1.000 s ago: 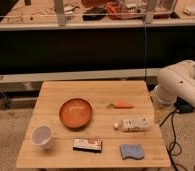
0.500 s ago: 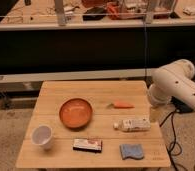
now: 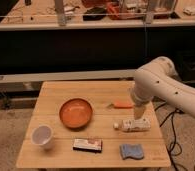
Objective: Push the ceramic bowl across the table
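Note:
The ceramic bowl, round, shallow and orange-brown, sits upright left of the middle of the light wooden table. My white arm reaches in from the right and bends down over the table's right side. My gripper hangs at the arm's lower end, high above a white bottle, well to the right of the bowl and apart from it.
A white cup stands at the front left. A small dark box and a blue sponge lie near the front edge. A white bottle lies on its side at the right, an orange carrot behind it. Cables hang off the right.
My arm has swung left from beyond the table's right edge to over the table's right side, above the bottle. The bowl and the other objects have not moved.

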Controlling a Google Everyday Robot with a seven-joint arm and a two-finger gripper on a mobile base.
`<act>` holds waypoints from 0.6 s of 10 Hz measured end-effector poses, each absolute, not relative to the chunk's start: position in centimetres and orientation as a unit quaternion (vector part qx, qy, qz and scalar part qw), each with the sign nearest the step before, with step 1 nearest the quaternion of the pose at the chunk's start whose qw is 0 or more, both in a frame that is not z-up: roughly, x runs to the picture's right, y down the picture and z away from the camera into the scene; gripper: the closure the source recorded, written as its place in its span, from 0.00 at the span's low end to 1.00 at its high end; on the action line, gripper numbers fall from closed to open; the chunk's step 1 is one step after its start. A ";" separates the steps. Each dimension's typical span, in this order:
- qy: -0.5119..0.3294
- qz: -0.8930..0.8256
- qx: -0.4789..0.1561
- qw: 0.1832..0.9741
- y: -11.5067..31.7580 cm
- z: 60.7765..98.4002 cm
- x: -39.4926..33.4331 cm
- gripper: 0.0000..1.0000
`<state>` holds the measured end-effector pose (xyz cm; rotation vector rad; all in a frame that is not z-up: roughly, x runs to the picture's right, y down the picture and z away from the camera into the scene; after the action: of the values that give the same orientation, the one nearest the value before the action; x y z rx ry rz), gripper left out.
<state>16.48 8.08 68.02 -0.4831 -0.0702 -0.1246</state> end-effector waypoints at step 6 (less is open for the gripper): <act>-0.049 -0.114 -0.228 0.966 9.2 68.2 9.0 0.35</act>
<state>9.04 9.22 68.22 -0.4604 -0.0997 -0.2300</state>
